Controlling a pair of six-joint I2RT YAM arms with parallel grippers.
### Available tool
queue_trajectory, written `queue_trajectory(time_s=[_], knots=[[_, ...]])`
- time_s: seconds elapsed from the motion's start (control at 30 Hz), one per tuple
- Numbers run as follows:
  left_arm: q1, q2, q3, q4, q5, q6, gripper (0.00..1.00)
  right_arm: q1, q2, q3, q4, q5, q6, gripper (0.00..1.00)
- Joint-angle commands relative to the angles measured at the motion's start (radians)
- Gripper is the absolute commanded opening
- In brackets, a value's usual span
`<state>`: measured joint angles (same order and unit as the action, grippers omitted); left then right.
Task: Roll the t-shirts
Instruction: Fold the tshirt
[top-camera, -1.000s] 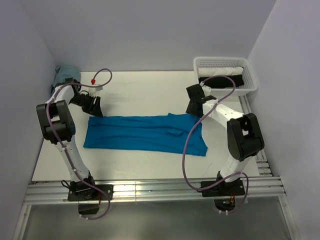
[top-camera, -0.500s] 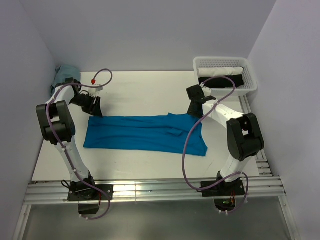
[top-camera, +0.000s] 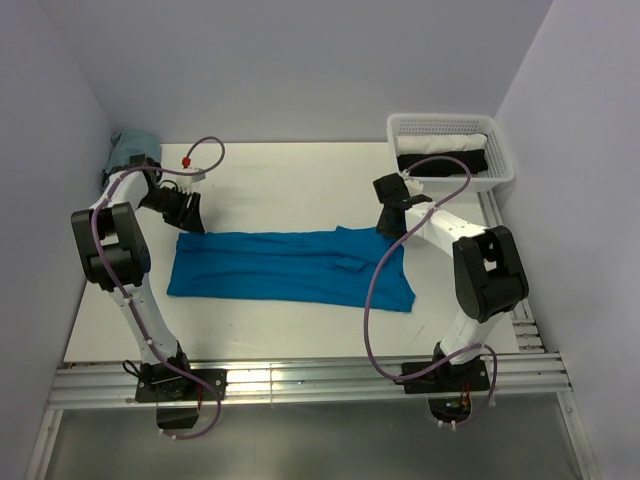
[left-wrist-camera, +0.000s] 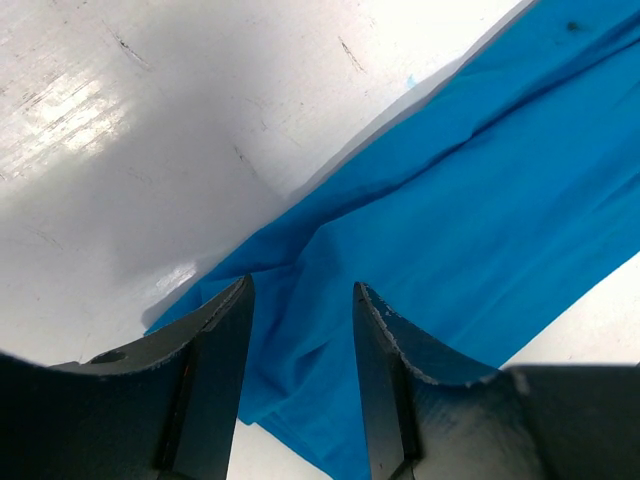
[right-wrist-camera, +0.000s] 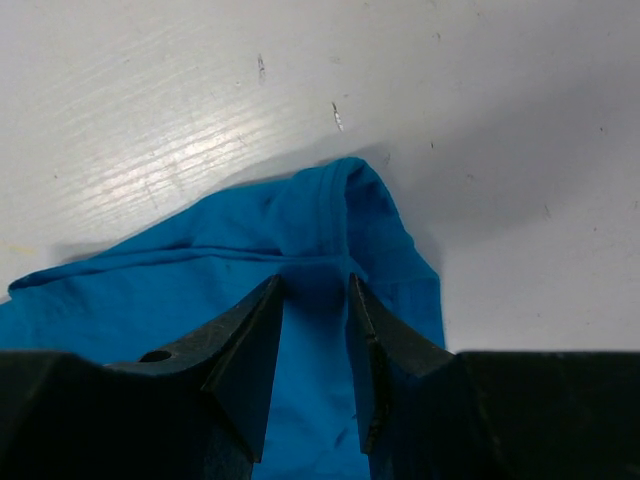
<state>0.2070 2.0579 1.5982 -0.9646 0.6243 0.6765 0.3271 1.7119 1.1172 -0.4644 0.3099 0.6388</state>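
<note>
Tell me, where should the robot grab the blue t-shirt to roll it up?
Probably its far long edge, one tool near each end, coming straight down from above. The blue t-shirt lies flat on the table as a thin, long strip, so only a pinch on an edge gets hold. The left tool and right tool hang over those far corners, jaws apart.

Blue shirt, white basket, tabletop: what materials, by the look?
Blue t-shirt: thin soft knit, likely cotton; matte, lies in fine folds. Basket: probably white plastic; open mesh walls. Table: hard white board, faint sheen, small scuffs; core unknowable.
</note>
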Motion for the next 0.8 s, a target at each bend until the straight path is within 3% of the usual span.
queue_trajectory(time_s=[0.0, 0.2, 0.23, 0.33, 0.43, 0.77], knots=[[-0.004, -0.051, -0.001, 0.000, 0.006, 0.009, 0.49, -0.010, -0.006, -0.020, 0.006, 0.034, 0.015, 0.40], [-0.004, -0.047, -0.001, -0.002, 0.008, 0.008, 0.49, -0.011, -0.005, -0.022, 0.016, 0.024, 0.018, 0.38], [-0.003, -0.047, -0.003, 0.003, 0.006, 0.009, 0.49, -0.010, -0.006, -0.022, 0.017, 0.023, 0.019, 0.29], [-0.004, -0.048, -0.007, 0.004, 0.000, 0.009, 0.49, -0.010, -0.017, -0.022, 0.017, 0.017, 0.018, 0.14], [-0.004, -0.048, -0.007, 0.006, 0.002, 0.009, 0.49, -0.010, -0.044, -0.033, 0.023, 0.006, 0.015, 0.04], [-0.004, -0.047, -0.007, 0.000, 0.003, 0.014, 0.49, 0.050, -0.240, -0.106, 0.027, -0.052, -0.013, 0.00]])
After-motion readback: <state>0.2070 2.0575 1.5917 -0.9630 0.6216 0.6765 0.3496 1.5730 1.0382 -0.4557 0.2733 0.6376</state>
